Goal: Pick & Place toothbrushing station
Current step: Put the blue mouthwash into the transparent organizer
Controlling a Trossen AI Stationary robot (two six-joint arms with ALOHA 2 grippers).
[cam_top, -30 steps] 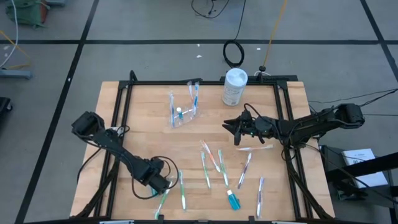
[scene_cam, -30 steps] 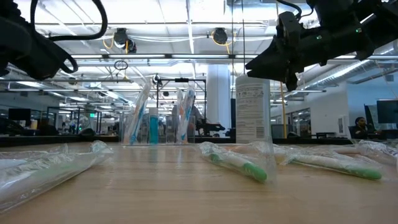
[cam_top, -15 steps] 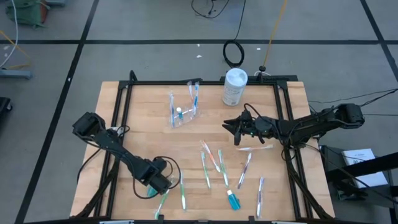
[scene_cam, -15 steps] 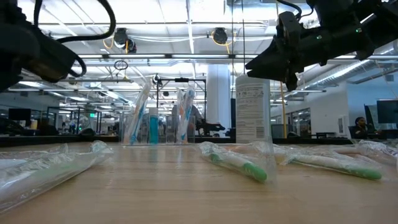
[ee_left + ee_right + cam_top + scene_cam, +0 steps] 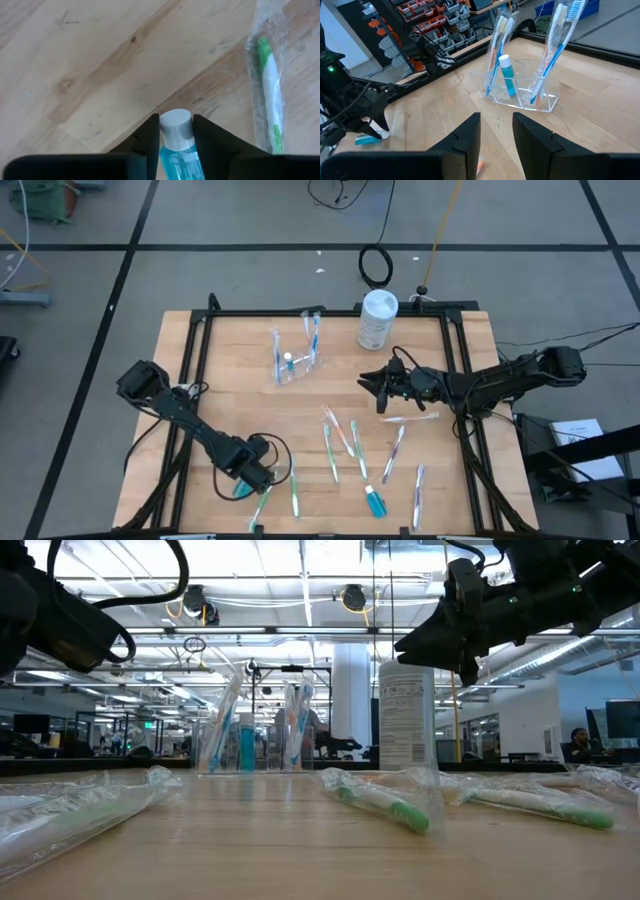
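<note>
My left gripper (image 5: pixel 252 477) is near the table's near left and is shut on a small blue tube with a white cap (image 5: pixel 175 135). It also shows in the right wrist view (image 5: pixel 367 141). A clear plastic holder (image 5: pixel 296 360) at the far middle holds upright toothbrushes and a blue tube (image 5: pixel 506 75). Several wrapped toothbrushes (image 5: pixel 338 442) and a second blue tube (image 5: pixel 375 502) lie flat on the wood. My right gripper (image 5: pixel 380 392) hangs open and empty above the table, right of the holder. My left gripper pinches the blue tube between its two fingers, one on each side of the white cap (image 5: pixel 175 122). The fingers point down across the tube, and the cap is between the fingertips. I cannot tell whether the tube is clear of the wood.
A white cylindrical canister (image 5: pixel 377 318) stands at the far edge, right of the holder. A wrapped green toothbrush (image 5: pixel 267 85) lies close beside my left gripper. A black frame (image 5: pixel 330 312) runs around the wooden top. Bare wood lies between the holder and my left gripper.
My left gripper, still holding the blue tube, has shifted slightly over the near left of the table. It has come down a little. The right arm has kept still.
</note>
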